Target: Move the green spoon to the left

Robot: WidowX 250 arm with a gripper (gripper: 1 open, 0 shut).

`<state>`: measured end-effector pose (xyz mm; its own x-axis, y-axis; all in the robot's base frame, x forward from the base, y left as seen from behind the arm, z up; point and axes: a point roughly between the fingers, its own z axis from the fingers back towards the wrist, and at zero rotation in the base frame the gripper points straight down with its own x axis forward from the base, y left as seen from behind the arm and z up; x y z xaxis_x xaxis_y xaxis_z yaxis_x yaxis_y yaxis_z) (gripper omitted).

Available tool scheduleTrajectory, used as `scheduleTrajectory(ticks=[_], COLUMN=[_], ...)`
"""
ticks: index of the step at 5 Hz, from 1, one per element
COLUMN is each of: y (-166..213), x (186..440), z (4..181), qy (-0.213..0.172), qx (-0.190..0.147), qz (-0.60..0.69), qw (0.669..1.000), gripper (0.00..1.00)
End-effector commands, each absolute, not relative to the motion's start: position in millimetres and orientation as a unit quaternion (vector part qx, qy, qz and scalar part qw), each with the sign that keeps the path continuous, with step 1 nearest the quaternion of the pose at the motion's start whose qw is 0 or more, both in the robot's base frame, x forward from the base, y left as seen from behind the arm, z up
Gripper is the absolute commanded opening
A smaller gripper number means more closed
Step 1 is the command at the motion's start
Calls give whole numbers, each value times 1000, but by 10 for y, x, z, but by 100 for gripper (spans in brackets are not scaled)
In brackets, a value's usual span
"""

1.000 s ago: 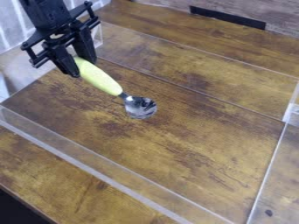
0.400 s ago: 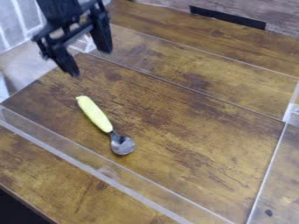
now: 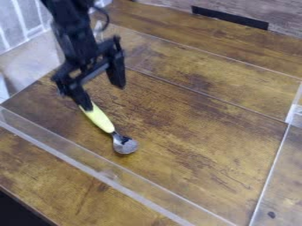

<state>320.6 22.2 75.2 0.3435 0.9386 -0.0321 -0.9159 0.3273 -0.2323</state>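
The green spoon (image 3: 104,126) lies flat on the wooden table (image 3: 200,106), its yellow-green handle pointing up-left and its silver bowl (image 3: 124,145) toward the front. My gripper (image 3: 91,80) hangs open just above the handle's far end, one black finger on each side of it. Nothing is between the fingers. The gripper's body hides the tip of the handle.
A low clear plastic wall (image 3: 106,181) frames the work area along the front and right. A dark slot (image 3: 230,16) sits at the table's far edge. A pale surface (image 3: 26,62) lies beyond the left side.
The gripper let go of the spoon, which dropped to the table further left and nearer the front. The open gripper rose, then came back down over the handle.
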Motion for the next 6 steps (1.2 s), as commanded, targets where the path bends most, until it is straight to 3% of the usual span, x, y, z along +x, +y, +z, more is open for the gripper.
scheduleTrajectory(ticks=[1, 2, 3, 4, 5, 6], y=[224, 250, 221, 201, 175, 198], x=[3183, 3148, 3162, 3176, 3199, 3200], z=[644, 486, 450, 505, 619, 652], qy=[-71, -68, -70, -73, -77, -75], qx=[-107, -103, -101, -98, -97, -100], qz=[561, 555, 564, 559, 549, 503], qw=[818, 823, 817, 820, 827, 855], gripper=[100, 100, 0, 100, 0, 0])
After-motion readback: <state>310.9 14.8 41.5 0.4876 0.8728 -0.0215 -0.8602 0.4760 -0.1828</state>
